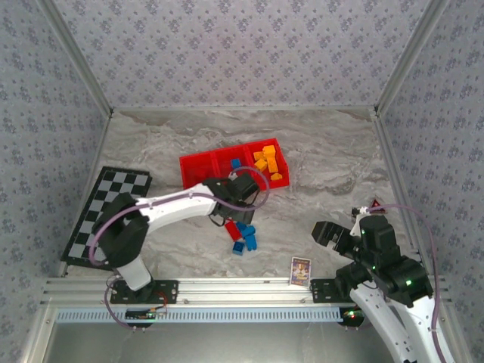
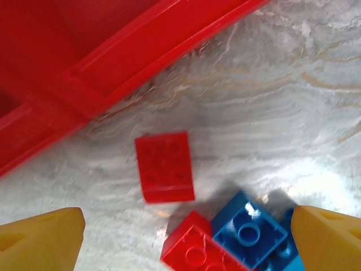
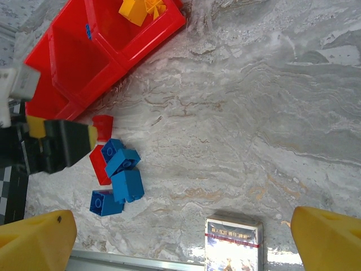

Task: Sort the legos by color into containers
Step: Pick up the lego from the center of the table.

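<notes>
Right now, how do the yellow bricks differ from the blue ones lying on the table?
Colour: the yellow bricks are orange-yellow, the blue bricks bright blue.
Place: the yellow bricks lie inside an end compartment of the red tray; the blue bricks lie loose on the table, outside it.
Company: the yellow bricks sit among their own colour; the blue bricks are heaped against red bricks.
Both are small plastic building bricks.

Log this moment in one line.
left gripper open over red brick | right gripper open | yellow bricks in tray
</notes>
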